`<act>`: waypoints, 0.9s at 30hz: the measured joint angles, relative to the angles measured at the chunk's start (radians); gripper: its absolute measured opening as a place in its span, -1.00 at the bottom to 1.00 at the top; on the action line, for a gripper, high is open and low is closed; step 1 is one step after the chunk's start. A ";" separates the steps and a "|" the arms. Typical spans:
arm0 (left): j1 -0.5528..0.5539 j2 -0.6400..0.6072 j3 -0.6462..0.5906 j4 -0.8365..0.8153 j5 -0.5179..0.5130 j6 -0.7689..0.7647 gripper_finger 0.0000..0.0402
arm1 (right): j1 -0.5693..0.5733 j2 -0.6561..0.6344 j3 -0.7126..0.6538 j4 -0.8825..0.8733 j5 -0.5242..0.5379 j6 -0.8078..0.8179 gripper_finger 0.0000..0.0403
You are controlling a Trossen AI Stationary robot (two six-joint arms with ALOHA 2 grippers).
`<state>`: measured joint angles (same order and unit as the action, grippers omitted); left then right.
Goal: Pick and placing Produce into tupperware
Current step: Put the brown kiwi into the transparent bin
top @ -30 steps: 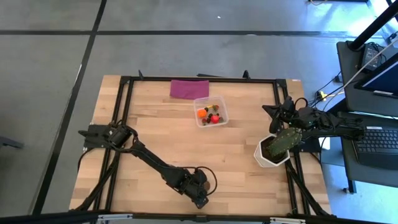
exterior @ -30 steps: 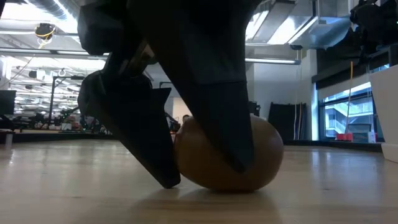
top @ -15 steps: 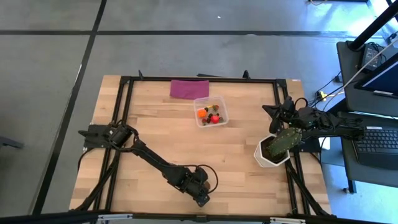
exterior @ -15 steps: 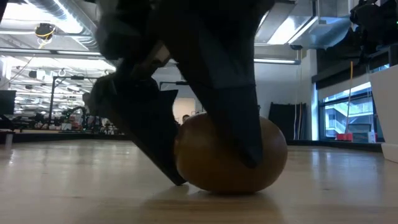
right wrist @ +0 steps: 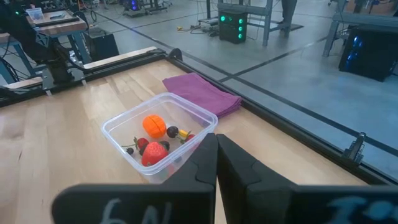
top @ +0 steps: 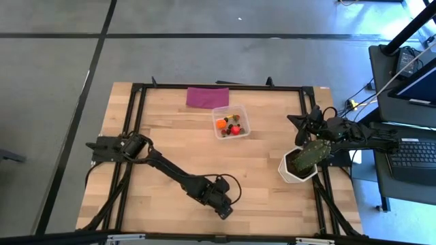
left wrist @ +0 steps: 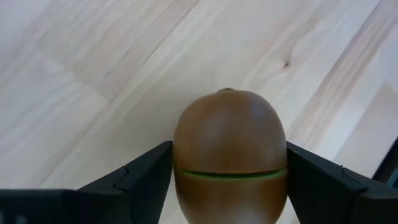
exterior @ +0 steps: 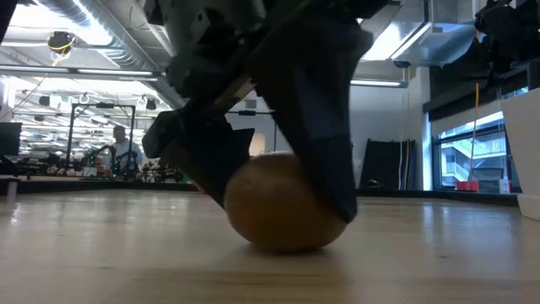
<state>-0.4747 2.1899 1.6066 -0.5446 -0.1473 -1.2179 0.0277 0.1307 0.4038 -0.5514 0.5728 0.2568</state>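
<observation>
My left gripper [top: 221, 207] is near the table's near edge, closing on a brown oval lump of produce [left wrist: 229, 149]. The lump also shows in the low view [exterior: 283, 203], at or barely above the table top. The clear tupperware [top: 231, 122] stands at the far middle and holds an orange ball [right wrist: 154, 125], a strawberry [right wrist: 155, 152] and dark bits. My right gripper [right wrist: 216, 163] is shut and empty at the table's right edge [top: 310, 122], beside the cactus pot. My left gripper is closing on the brown lump's two opposite sides [left wrist: 181, 167] with its two fingers. One finger [left wrist: 140, 177] is on each side, level with a thin green seam around the lump. The fingers [exterior: 325, 160] come slanting down from above. Whether the lump's underside touches the table, I cannot tell.
A flat purple cloth [top: 208, 96] lies at the far edge behind the tupperware. A green cactus in a white pot [top: 303, 162] stands at the right edge. Black frame rails run around the table. Bare wood lies between the left gripper and the tupperware.
My left gripper has turned and shifted a little away from the near edge. The brown lump between its fingers has turned with it and shows narrower in the low view.
</observation>
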 joint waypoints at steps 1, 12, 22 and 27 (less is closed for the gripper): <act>0.000 0.000 0.000 -0.008 0.002 0.000 0.35 | 0.000 0.000 0.000 0.000 0.000 0.000 -0.96; 0.000 -0.001 0.000 -0.025 0.012 0.000 0.18 | 0.000 0.000 0.000 0.000 -0.001 0.000 -0.96; 0.068 -0.008 -0.002 0.004 0.184 0.077 0.19 | 0.000 0.000 0.000 0.000 -0.001 0.000 -0.96; 0.147 -0.029 -0.001 0.115 0.225 0.192 0.18 | 0.000 0.000 0.000 0.000 -0.001 0.000 -0.96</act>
<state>-0.3280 2.1607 1.6057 -0.4299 0.0779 -1.0255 0.0273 0.1310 0.4038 -0.5514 0.5720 0.2573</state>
